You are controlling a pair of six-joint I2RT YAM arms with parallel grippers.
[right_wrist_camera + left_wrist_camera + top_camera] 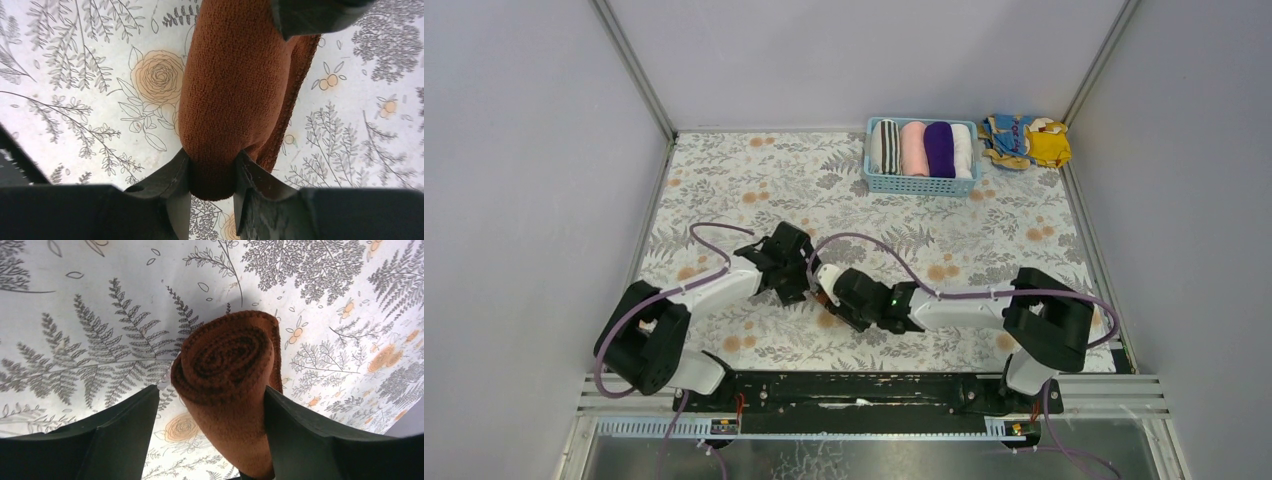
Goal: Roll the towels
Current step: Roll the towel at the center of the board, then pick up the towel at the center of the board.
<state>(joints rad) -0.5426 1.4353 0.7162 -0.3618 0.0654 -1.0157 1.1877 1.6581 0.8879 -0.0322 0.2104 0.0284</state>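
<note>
The rust-brown towel is rolled into a tight cylinder and is held above the floral table cover between the two grippers; only a sliver of it shows in the top view. My right gripper is shut on one end of the roll. My left gripper is open around the other end: its right finger touches the roll, its left finger stands apart. Both grippers meet near the table's middle, the left one beside the right one. The purple towel lies rolled in the basket.
A blue basket at the back right holds striped, pink, purple and white rolls. A yellow-and-blue patterned cloth lies to its right. Grey walls enclose the table on three sides. The left gripper's finger shows at the top of the right wrist view.
</note>
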